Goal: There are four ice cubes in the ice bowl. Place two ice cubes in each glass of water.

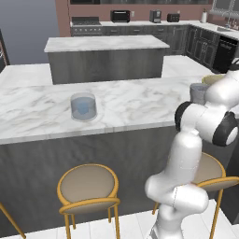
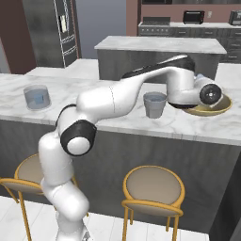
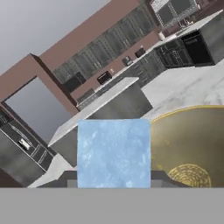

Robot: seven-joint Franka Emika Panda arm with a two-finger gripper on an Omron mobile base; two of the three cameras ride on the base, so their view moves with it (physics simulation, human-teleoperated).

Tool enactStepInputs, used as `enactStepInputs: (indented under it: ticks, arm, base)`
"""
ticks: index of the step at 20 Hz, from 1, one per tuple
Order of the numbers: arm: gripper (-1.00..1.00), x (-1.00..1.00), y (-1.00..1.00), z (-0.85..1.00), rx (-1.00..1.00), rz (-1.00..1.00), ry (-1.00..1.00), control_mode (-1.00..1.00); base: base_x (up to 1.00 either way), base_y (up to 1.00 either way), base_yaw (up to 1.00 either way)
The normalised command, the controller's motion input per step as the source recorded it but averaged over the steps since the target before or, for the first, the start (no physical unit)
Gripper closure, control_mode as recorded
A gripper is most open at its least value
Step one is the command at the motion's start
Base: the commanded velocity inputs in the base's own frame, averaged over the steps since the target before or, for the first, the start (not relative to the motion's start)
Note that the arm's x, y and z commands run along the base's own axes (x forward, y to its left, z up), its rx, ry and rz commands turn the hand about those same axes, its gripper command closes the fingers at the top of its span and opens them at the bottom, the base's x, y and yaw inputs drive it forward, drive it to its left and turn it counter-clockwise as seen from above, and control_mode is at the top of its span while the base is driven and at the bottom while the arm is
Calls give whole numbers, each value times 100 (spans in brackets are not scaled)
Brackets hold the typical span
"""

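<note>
Over the ice bowl (image 3: pixel 192 144) at the marble counter's (image 1: pixel 42 112) right end, your gripper (image 3: pixel 113 181) pinches one ice cube (image 3: pixel 113 151). Nearest glass of water (image 2: pixel 154 104) sits just beside the bowl; swing too fast and the slick cube could slip out

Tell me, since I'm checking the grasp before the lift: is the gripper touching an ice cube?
Touching. In the hand view the ice cube sits between the gripper fingers, its sides flush against them, above the ice bowl.
</note>
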Motion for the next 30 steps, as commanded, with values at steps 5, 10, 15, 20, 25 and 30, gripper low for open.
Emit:
enactStepInputs:
  ticks: [5, 10, 15, 20, 25, 30]
  arm:
    - [100, -100, 63, 61, -2, 4, -3, -100]
    - [100, -94, 95, 97, -18, 14, 8, -100]
    - [100, -60, 100, 44, -35, 34, 15, -100]
    - [100, -3, 100, -11, -26, 42, 0, -100]
    - [100, 39, 96, -36, -17, 42, 13, -100]
    - [100, 53, 71, -1, -3, 42, 16, -100]
  base:
    - [0, 0, 0]
    - [0, 0, 0]
    - [0, 0, 0]
    - [0, 0, 0]
    - [0, 0, 0]
    - [0, 0, 0]
